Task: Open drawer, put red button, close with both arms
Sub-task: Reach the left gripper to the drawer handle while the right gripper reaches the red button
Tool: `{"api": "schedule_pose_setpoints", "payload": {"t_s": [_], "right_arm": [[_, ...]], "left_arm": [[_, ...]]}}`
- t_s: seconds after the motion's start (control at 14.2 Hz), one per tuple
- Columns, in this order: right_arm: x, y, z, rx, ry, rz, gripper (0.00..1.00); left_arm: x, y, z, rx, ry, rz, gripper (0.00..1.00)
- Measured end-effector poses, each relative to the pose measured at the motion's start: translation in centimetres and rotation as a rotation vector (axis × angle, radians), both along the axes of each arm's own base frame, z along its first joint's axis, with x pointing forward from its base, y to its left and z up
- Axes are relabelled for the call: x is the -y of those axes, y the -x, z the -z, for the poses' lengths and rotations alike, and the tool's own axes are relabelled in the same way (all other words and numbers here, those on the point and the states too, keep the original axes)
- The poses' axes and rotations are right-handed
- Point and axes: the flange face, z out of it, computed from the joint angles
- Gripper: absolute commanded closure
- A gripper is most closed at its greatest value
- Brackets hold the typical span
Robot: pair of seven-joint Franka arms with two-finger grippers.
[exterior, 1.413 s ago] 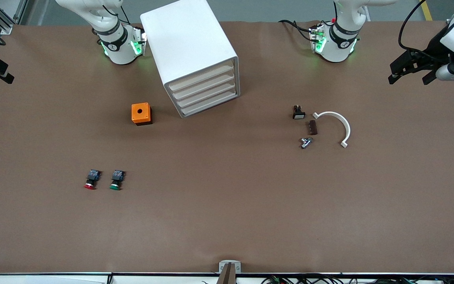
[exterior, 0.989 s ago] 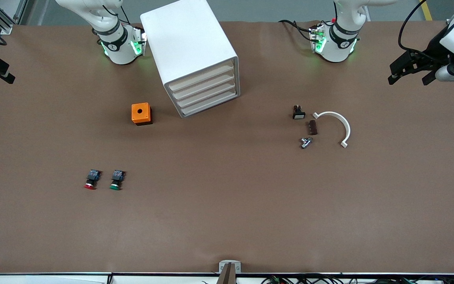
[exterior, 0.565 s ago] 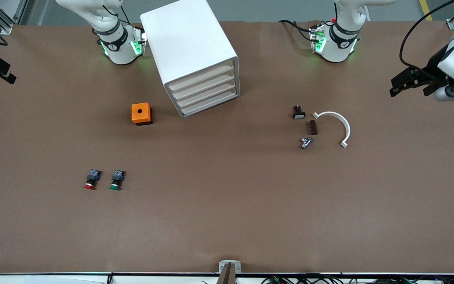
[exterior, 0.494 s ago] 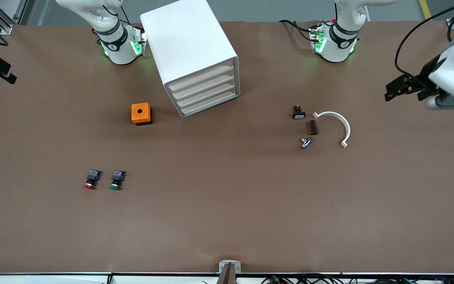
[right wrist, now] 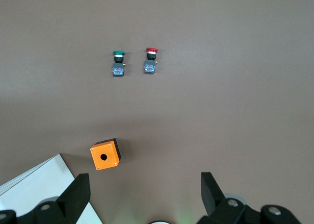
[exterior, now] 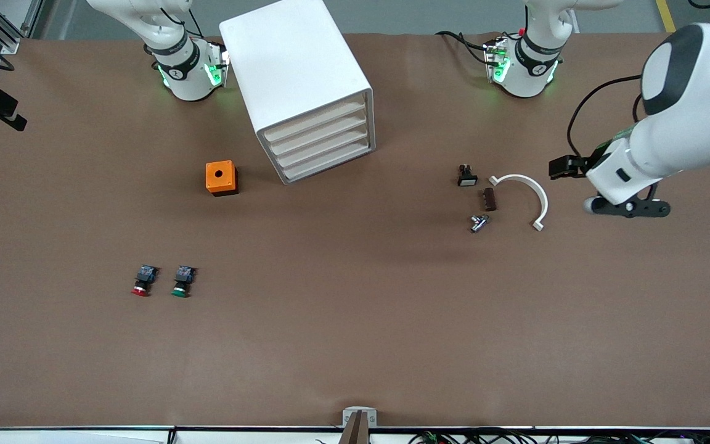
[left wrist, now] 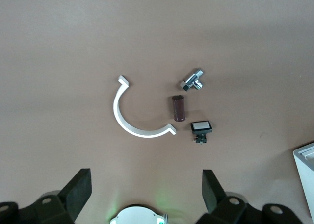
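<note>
Red button lies untouched, well away from both wide-open grippers.

The red button (exterior: 141, 288) lies beside the green button (exterior: 180, 289), well apart from the right gripper (right wrist: 144, 197), which waits high, fingers spread, over bare table beside the orange box (right wrist: 105, 155). The left gripper (left wrist: 146, 198), fingers wide and empty, hangs beside the white half-ring (exterior: 528, 193), its arm bent in from the table's edge; the drawer cabinet (exterior: 306, 86) stands closed.
</note>
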Motion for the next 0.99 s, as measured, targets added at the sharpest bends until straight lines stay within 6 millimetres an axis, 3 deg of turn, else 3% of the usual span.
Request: {"api": "schedule_pose_setpoints", "payload": {"t_s": [0.21, 0.35, 0.71, 0.99], "right_arm": [[0.0, -0.2, 0.2, -0.004, 0.000, 0.000, 0.00], [-0.1, -1.1, 1.6, -0.032, -0.001, -0.002, 0.00], [-1.1, -6.9, 10.7, -0.176, -0.001, -0.024, 0.00], [-0.8, -8.7, 12.9, -0.193, 0.003, -0.019, 0.00]], "left_arm": [[4.8, -0.4, 3.3, -0.049, -0.041, -0.036, 0.01], [8.3, -0.6, 5.1, -0.066, -0.078, -0.081, 0.01], [18.0, 0.7, 9.9, -0.091, -0.218, -0.291, 0.01], [26.1, 1.8, 11.3, -0.137, -0.247, -0.574, 0.01]]}}
